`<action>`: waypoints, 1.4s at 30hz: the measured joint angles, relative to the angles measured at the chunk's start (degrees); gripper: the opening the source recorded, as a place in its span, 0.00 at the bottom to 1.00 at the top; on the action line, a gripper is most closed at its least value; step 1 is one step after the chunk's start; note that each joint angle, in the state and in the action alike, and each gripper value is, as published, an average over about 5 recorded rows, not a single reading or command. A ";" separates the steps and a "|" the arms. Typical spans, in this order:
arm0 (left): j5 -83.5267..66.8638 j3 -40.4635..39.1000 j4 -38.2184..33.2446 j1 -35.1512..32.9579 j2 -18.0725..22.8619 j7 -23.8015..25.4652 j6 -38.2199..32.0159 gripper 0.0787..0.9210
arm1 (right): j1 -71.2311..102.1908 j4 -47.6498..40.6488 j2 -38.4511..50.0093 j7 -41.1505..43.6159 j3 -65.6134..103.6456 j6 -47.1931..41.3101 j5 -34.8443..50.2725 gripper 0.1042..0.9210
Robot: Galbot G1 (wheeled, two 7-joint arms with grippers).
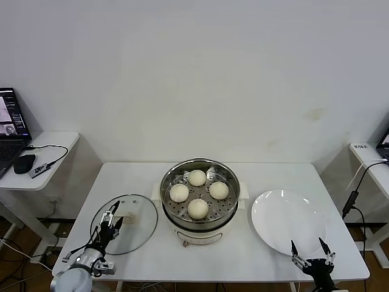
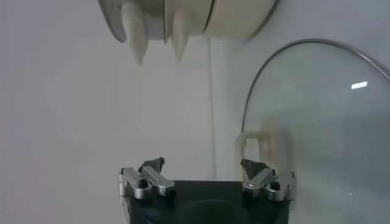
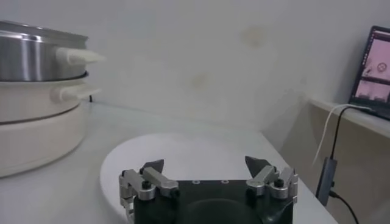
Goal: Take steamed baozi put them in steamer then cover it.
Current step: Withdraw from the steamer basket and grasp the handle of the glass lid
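Head view, item one: the steamed baozi (image 1: pixel 197 193), four cream-white buns, all lying on the perforated tray inside the steamer (image 1: pixel 226 214), arranged in a diamond. None remain on the white plate (image 1: pixel 267 226), so I judge the loading step finished and the covering step now in hand.

Item two: the steamer, a shiny steel pot on a cream-white base, standing at the middle of the white table (image 1: pixel 134 176), mouth open upward, uncovered.

Item three: the cover (image 1: pixel 135 214), a round clear glass lid with a metal rim, lying flat on the table just beside the steamer on my left. Being round, it has no long axis of its own; its cream-white rectangular handle (image 1: pixel 127 218) does, though I cannot tell for sure which way that axis runs. In the left wrist view the handle (image 2: pixel 256 149) stands up just ahead of one fingertip.

Item four: the left gripper (image 1: pixel 110 220), poised over the near part of the cover close to the handle, fingers spread apart, holding nothing.

Item five: the right gripper (image 1: pixel 312 250), idle at the near rim of the plate, fingers likewise apart and empty.

Next move, as I judge it: centre the left fingers across the handle, close on it, lift the cover level, carry it over the pot and seat its rim evenly.
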State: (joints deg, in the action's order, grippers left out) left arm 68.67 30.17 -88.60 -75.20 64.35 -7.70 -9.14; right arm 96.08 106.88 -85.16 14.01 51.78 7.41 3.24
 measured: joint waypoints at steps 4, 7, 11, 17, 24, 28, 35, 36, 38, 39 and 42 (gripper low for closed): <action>0.04 -0.22 0.88 0.67 0.00 0.09 0.05 0.88 | -0.02 -0.19 -0.12 0.03 -0.14 0.07 -0.16 0.88; 0.10 -0.30 1.68 1.41 0.03 0.10 0.07 0.88 | -0.09 -0.34 -0.24 0.05 -0.39 0.10 -0.30 0.88; 0.18 -0.64 2.71 2.65 0.01 0.24 0.17 0.88 | -0.08 -0.43 -0.34 0.09 -0.58 0.12 -0.47 0.88; 0.36 -1.32 4.76 4.85 -0.15 0.40 0.34 0.88 | 0.02 -0.58 -0.56 0.14 -0.78 0.25 -0.73 0.88; 0.18 -1.62 6.91 6.96 -0.11 0.25 0.30 0.88 | 0.14 -0.81 -1.02 0.15 -1.19 0.50 -1.14 0.88; 0.04 -1.76 8.02 7.54 0.00 0.04 0.14 0.79 | 0.14 -0.90 -1.21 0.15 -1.37 0.57 -1.31 0.88; 0.05 -1.91 9.81 8.04 0.25 -0.62 -0.37 0.55 | 0.01 -1.17 -1.23 0.15 -1.55 0.69 -1.48 0.88; 0.06 -1.93 10.05 8.08 0.27 -0.72 -0.48 0.52 | -0.03 -1.23 -1.23 0.15 -1.61 0.72 -1.52 0.88; 0.07 -1.94 10.55 8.15 0.33 -0.98 -0.74 0.45 | -0.11 -1.32 -1.23 0.15 -1.73 0.76 -1.59 0.88; 0.07 -1.92 10.76 8.19 0.37 -1.13 -0.89 0.42 | -0.15 -1.35 -1.22 0.15 -1.78 0.77 -1.62 0.88; 0.01 -1.74 11.10 8.29 0.43 -1.66 -1.38 0.31 | -0.26 -1.37 -1.20 0.15 -1.87 0.78 -1.64 0.88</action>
State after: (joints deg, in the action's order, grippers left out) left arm 68.68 28.43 -77.50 -66.91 64.78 -9.36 -10.51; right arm 95.81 105.51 -86.35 14.16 49.91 8.19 1.61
